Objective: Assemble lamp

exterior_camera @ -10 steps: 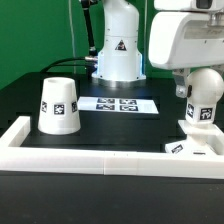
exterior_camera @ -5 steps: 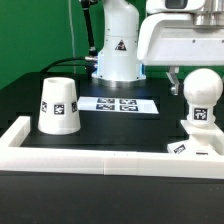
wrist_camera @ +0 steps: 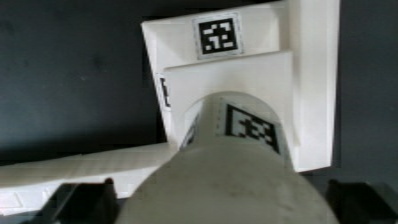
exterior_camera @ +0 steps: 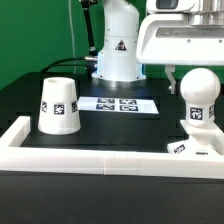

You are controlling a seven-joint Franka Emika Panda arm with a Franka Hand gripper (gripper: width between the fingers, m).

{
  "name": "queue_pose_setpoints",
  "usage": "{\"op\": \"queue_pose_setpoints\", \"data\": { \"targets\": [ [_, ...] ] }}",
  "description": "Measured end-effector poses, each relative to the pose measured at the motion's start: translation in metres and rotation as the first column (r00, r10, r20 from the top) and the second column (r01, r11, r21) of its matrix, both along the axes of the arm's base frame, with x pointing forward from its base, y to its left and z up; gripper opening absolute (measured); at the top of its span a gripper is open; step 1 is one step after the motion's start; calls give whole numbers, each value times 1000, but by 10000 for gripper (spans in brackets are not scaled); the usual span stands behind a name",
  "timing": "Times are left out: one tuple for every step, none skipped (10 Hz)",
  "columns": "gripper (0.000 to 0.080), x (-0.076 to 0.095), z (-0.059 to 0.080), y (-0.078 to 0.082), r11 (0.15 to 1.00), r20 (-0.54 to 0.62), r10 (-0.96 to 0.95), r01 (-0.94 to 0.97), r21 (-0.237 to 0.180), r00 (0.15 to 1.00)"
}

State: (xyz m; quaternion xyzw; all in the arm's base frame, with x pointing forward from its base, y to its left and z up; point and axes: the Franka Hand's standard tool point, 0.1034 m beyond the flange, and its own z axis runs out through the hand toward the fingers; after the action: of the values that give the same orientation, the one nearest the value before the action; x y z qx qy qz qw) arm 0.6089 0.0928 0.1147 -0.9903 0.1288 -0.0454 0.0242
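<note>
The white round bulb (exterior_camera: 200, 95) stands upright on its stem in the flat squarish base (exterior_camera: 196, 146), at the exterior view's right by the front rail. My gripper (exterior_camera: 197, 78) is closed on it, one dark finger showing beside the bulb's upper left. In the wrist view the bulb (wrist_camera: 231, 150) fills the space between my gripper's (wrist_camera: 217, 205) dark fingers (wrist_camera: 86, 200), touching them on both sides. The base (wrist_camera: 240, 70) lies beyond it. The cone-shaped shade (exterior_camera: 58, 105) stands alone, wide end down, at the exterior view's left.
The marker board (exterior_camera: 118, 103) lies flat mid-table before the white robot pedestal (exterior_camera: 117, 50). A long white border rail (exterior_camera: 90, 160) runs along the front, another (exterior_camera: 15, 135) along the left side. A rail (wrist_camera: 71, 170) also crosses the wrist view near the base.
My gripper has turned in place around the bulb, jaws still closed on it. The bulb stayed upright on the base. The shade has not moved.
</note>
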Motion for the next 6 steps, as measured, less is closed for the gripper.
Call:
{"op": "queue_pose_setpoints", "data": {
  "targets": [
    [577, -2, -1, 2, 993, -17, -114, 114, 19, 993],
    [577, -4, -1, 5, 985, -44, -169, 170, 17, 985],
    [577, -4, -1, 7, 956, -78, -291, 294, 25, 954],
    [577, -4, -1, 8, 917, -111, -391, 397, 33, 914],
    [577, -3, -2, 9, 892, -125, -445, 452, 30, 887],
    [577, -3, -2, 11, 837, -148, -537, 547, 31, 830]
  ]
}}
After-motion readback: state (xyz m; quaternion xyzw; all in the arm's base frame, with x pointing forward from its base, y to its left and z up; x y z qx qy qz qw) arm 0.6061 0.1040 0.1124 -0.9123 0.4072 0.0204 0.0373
